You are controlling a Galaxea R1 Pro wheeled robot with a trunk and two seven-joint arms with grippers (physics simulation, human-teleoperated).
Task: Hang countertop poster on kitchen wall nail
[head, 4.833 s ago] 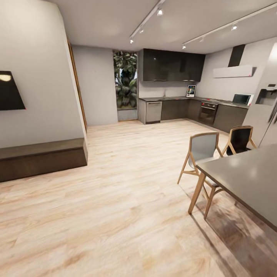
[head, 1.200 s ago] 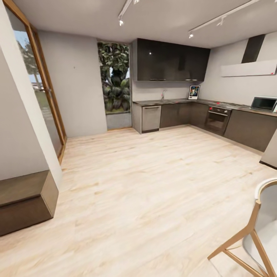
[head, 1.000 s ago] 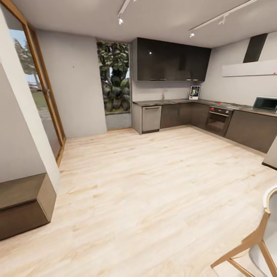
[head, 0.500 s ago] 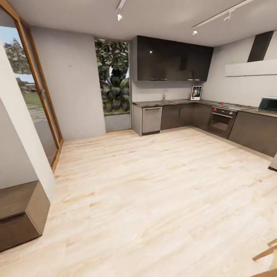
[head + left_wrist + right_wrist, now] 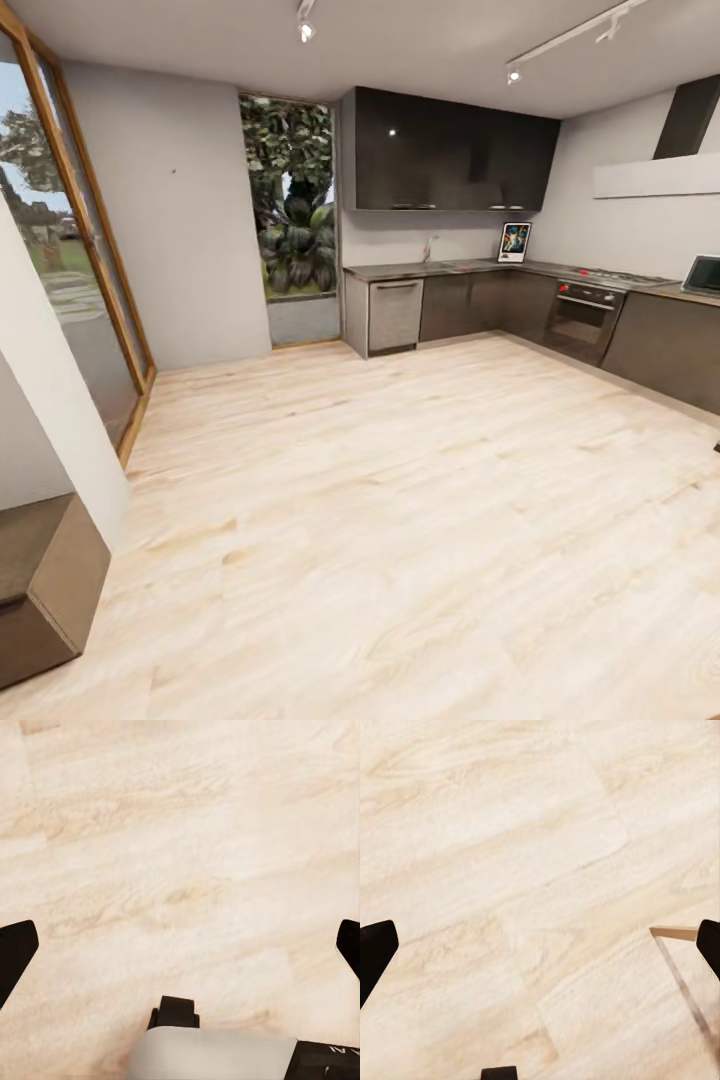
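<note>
The poster (image 5: 515,242) stands upright at the far corner of the kitchen countertop (image 5: 470,266), leaning against the wall; its black frame and blue picture are small at this distance. A tiny dark speck, the wall nail (image 5: 172,172), sits high on the pale grey wall left of the window. In the left wrist view my left gripper (image 5: 180,945) is open over bare wooden floor, its dark fingertips (image 5: 15,949) far apart. In the right wrist view my right gripper (image 5: 540,945) is open too, with floor and the tip of a wooden chair leg between its fingertips (image 5: 375,945).
A glass door (image 5: 70,250) and a dark bench (image 5: 40,580) lie to the left. The window with plants (image 5: 295,210), the dishwasher (image 5: 395,313), oven (image 5: 583,310) and microwave (image 5: 703,274) line the far side. Light wooden floor stretches ahead. A chair leg (image 5: 675,933) is near my right gripper.
The whole view has shifted as I roll forward: the kitchen looks slightly nearer, and the chair at lower right has left the picture. The poster stands as before.
</note>
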